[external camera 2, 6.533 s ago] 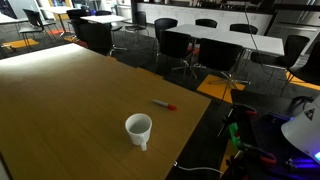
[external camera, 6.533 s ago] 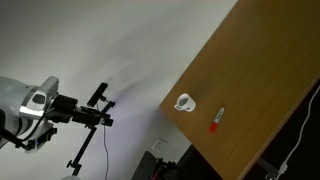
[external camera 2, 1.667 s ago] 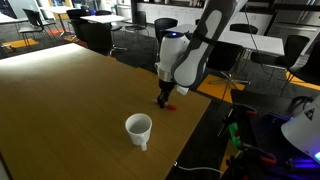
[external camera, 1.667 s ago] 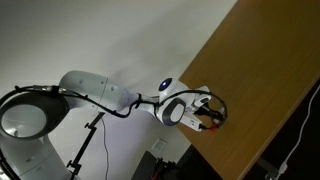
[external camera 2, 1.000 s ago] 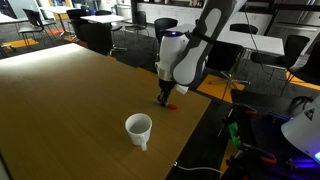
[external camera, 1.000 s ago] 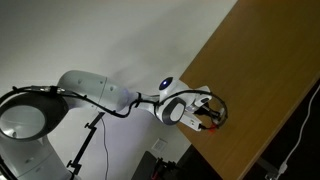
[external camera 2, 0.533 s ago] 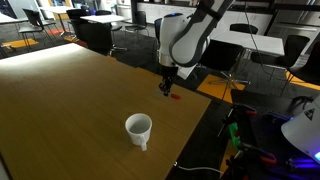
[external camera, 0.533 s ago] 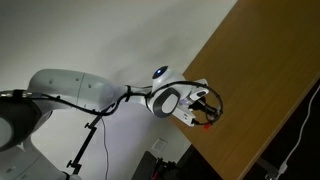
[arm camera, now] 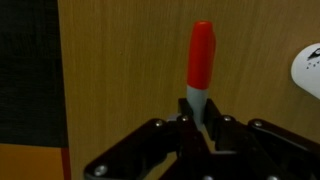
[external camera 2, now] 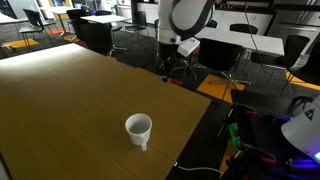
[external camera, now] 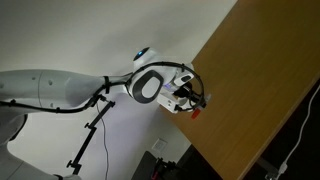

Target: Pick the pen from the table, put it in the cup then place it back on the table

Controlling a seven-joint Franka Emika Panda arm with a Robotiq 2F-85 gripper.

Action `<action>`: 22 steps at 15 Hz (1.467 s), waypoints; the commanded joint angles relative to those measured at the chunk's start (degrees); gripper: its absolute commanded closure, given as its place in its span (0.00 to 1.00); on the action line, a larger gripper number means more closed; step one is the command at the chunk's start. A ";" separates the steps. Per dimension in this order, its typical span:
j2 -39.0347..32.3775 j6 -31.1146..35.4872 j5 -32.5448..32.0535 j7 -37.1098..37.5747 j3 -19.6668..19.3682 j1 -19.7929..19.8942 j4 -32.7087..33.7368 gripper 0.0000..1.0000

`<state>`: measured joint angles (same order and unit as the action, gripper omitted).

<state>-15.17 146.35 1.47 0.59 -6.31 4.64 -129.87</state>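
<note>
My gripper point(arm camera: 200, 120) is shut on the whitish end of the red-orange pen point(arm camera: 201, 55). The pen's red body points away from the jaws over the brown table point(arm camera: 120, 60). In an exterior view the gripper point(external camera 2: 167, 68) hangs well above the table point(external camera 2: 70, 100) near its far edge, up and behind the white cup point(external camera 2: 138, 128). The cup point(arm camera: 310, 70) shows as a white rim at the right edge of the wrist view. In an exterior view the gripper point(external camera: 190, 98) is at the table's point(external camera: 260, 70) corner with the pen's red end point(external camera: 196, 112) sticking out; the cup is hidden there.
The table edge runs close beside the gripper, with dark floor beyond it point(arm camera: 30, 60). Black chairs point(external camera 2: 180, 45) and other tables point(external camera 2: 100, 20) stand behind. Cables and gear point(external camera 2: 250, 140) lie on the robot's dark stand past the table edge.
Over the last second the arm has risen from the table top with the pen held in the shut gripper. The cup has not moved.
</note>
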 commanded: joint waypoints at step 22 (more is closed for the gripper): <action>2.61 -0.53 28.87 -37.86 13.09 5.92 5.02 0.95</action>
<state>-12.78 148.65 22.82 -26.14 3.46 7.32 -126.67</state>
